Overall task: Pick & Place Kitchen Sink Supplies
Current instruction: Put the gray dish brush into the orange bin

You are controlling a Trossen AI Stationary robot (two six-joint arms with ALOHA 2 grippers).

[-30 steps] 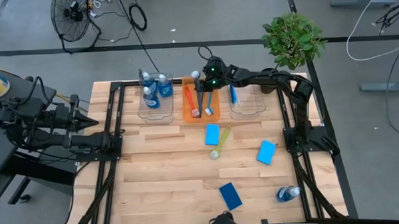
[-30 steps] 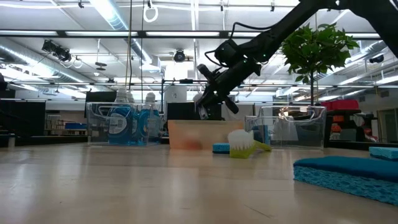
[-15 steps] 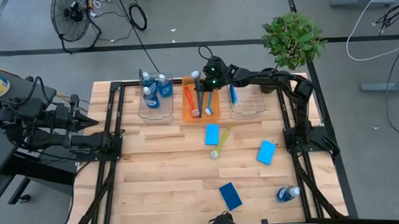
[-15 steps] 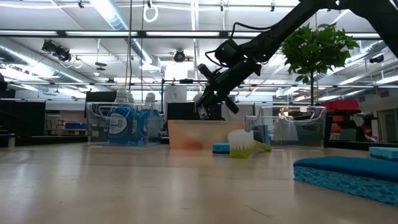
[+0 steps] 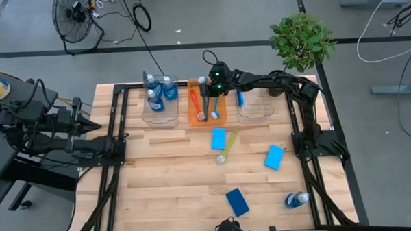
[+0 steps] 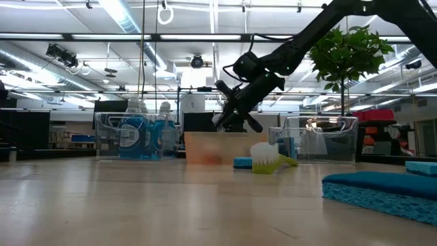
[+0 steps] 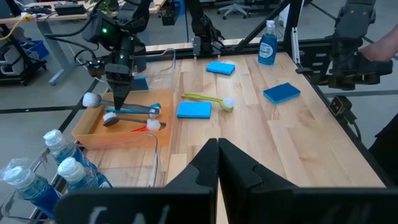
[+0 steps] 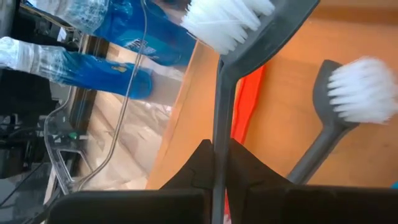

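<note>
The right gripper (image 5: 206,95) hangs over the orange bin (image 5: 207,116). Its jaws are clenched on a dark grey brush (image 8: 249,46), pinching the thin handle. The white bristle head (image 5: 201,78) sticks out past the far end of the orange bin. Inside the orange bin lie a red brush (image 5: 196,102), a blue brush (image 5: 215,108) and another grey brush (image 8: 348,106).

The held brush looks light and stiff. The handle is thin and smooth, so it could twist or slip in the jaws. The best place to hold it is the middle of the handle, not the soft bristles. When it is let go it may bounce a bit on the other brushes, so I think it should go down low first.

Left of the orange bin is a clear bin (image 5: 158,96) with small blue bottles (image 5: 169,89). Right of the orange bin is another clear bin (image 5: 254,103) with a blue sponge (image 5: 240,97) standing in it.

More things wait on the worktop (image 5: 166,178). A yellow-green brush (image 5: 227,147) and a flat blue sponge (image 5: 218,138) lie just in front of the orange bin. Two more sponges (image 5: 274,156) and one bottle (image 5: 297,199) lie farther off to the right.

The left gripper (image 7: 217,163) waits far to the left of the orange bin, with its jaws pressed together and nothing in them.
</note>
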